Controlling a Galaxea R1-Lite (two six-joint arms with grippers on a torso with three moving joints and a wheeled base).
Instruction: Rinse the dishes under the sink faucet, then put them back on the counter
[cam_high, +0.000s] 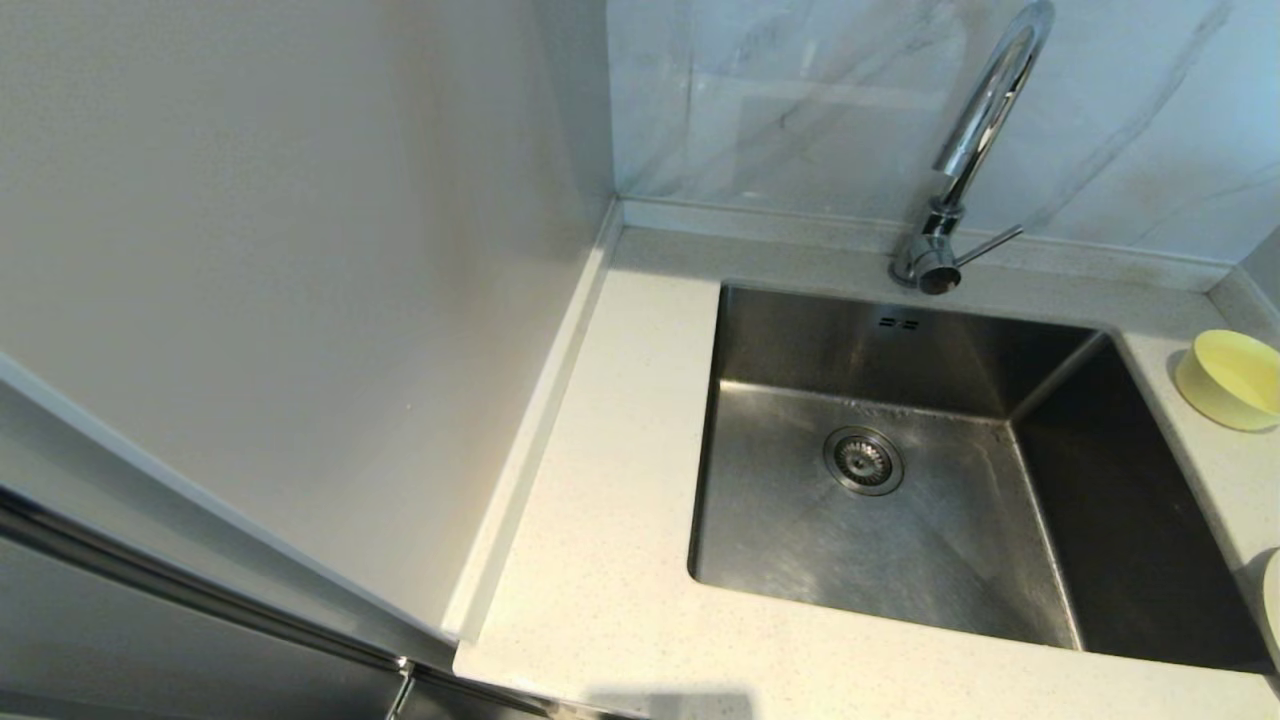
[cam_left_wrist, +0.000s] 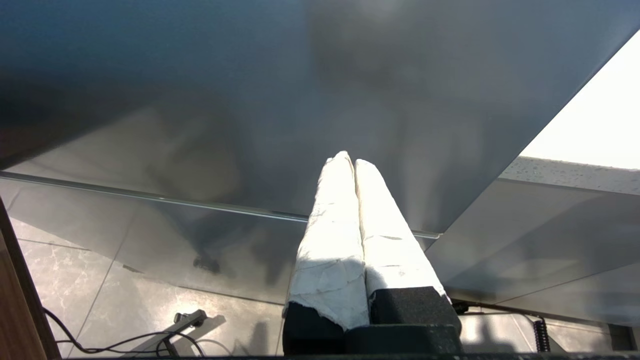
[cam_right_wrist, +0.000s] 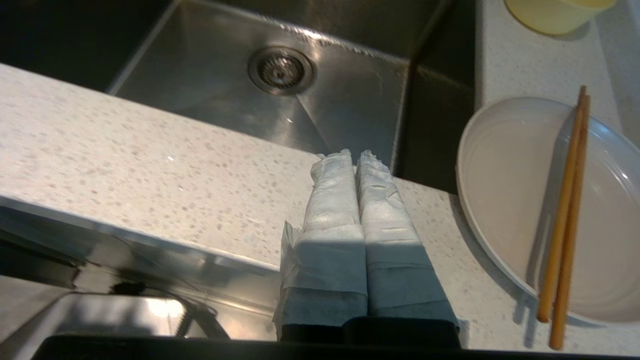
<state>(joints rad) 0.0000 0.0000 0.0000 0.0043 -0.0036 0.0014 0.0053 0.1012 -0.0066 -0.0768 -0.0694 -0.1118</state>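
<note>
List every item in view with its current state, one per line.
Faucet: no water running.
Sink: empty, nothing on the drain strainer.
Bowl: on the counter, right of the sink, upright.
Plate: on the counter, upright.
Chopsticks: lying across the plate.
Left gripper: shut, empty, down beside the cabinet.
Right gripper: shut, empty, over the counter's front edge.

home kitchen: steel sink (cam_high: 900, 480) set in speckled stone counter (cam_high: 600, 500), chrome gooseneck faucet (cam_high: 975, 140), marble wall (cam_high: 800, 100) behind, plus plate (cam_right_wrist: 525, 200), chopsticks (cam_right_wrist: 565, 225) and yellow bowl (cam_high: 1230, 380) beside the basin.
</note>
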